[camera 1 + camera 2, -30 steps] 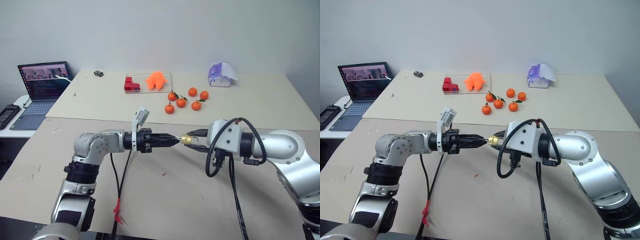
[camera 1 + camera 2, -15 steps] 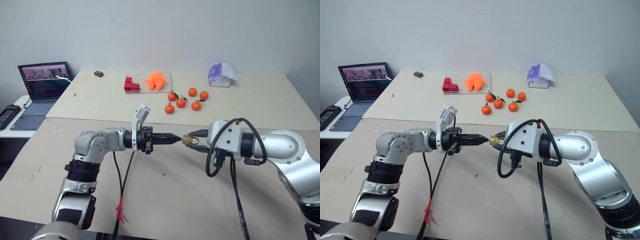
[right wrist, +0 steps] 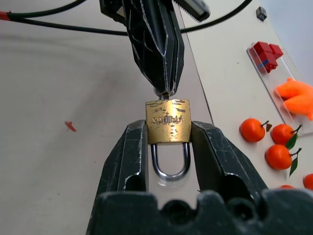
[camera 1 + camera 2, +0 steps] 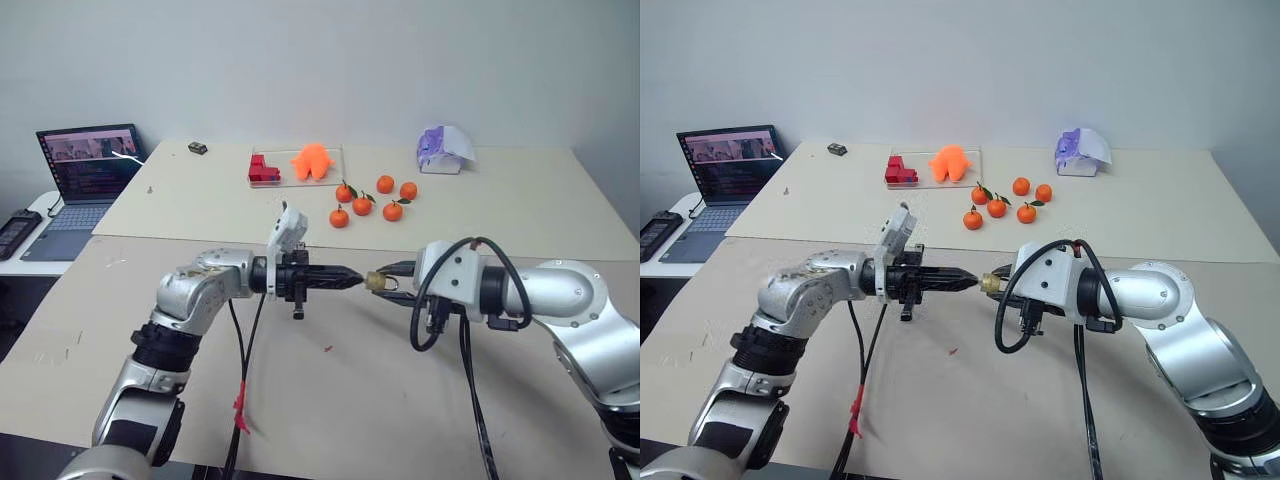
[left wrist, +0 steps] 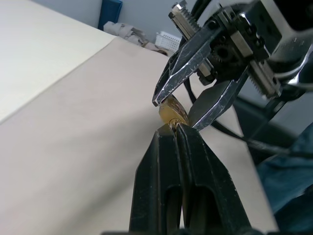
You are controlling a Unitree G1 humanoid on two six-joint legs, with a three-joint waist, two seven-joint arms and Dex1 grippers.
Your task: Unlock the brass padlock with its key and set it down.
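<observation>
Mostly, the key is hidden between the shut fingers of the left gripper [image 4: 352, 278], whose tips touch the padlock [image 3: 168, 121]. At picture centre, above bare table [image 4: 330, 400], the padlock's gold body is squeezed by the right gripper [image 3: 168, 142], its silver loop tucked between the fingers.

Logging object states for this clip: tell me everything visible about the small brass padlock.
The small brass padlock is a shiny gold-coloured block with stamped lettering and a thin silver U-shaped shackle, which looks seated in the body. It is held off the beige table, clamped by its sides in the right gripper, shackle towards that gripper's base. The shut left gripper meets its keyhole end; the key itself cannot be made out.
</observation>
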